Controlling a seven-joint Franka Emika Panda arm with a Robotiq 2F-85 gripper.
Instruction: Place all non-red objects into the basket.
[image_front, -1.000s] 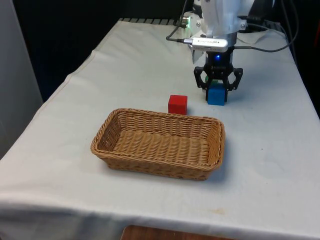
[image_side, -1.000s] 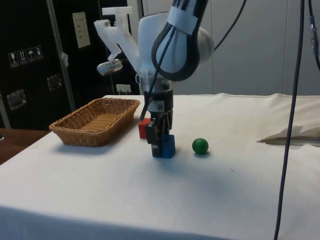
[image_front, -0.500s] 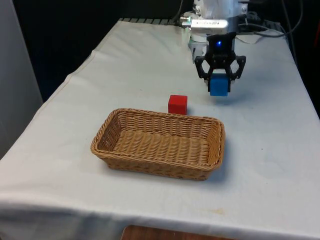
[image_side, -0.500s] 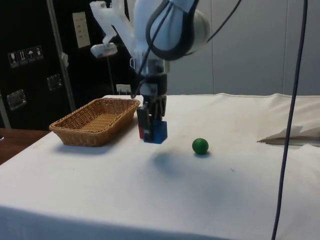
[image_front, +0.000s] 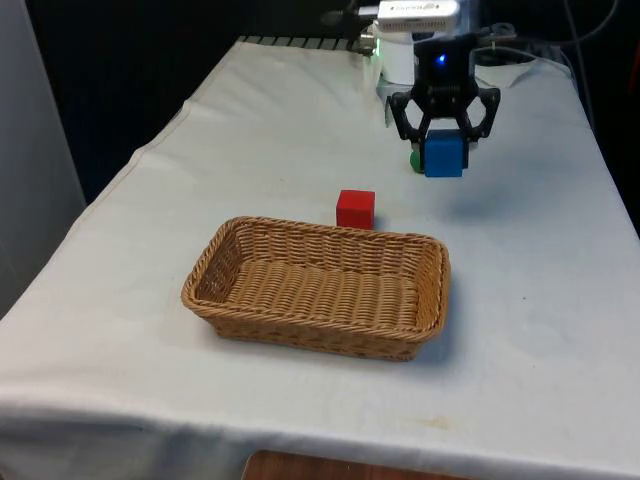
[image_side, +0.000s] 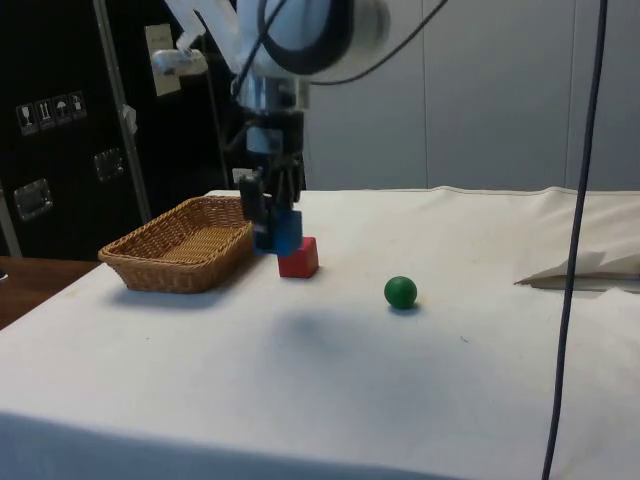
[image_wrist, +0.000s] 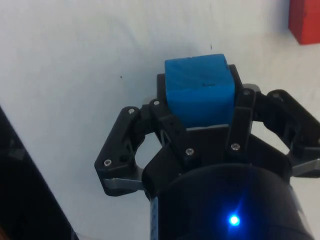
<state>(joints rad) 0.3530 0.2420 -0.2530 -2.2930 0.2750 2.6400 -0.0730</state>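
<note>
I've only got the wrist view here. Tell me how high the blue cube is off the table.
Observer: The blue cube is held in the air by the gripper, clear of the cloth; in the side view its shadow lies on the table below it.
Operator: Give me the basket's position.
Observer: The wicker basket sits nearer the front camera than the gripper, toward the front view's left, with nothing in it.
Operator: Report what else is left to move.
Observer: A green ball rests on the cloth; in the front view it peeks out just behind the gripper. The red cube stands just beyond the basket's far rim.
</note>
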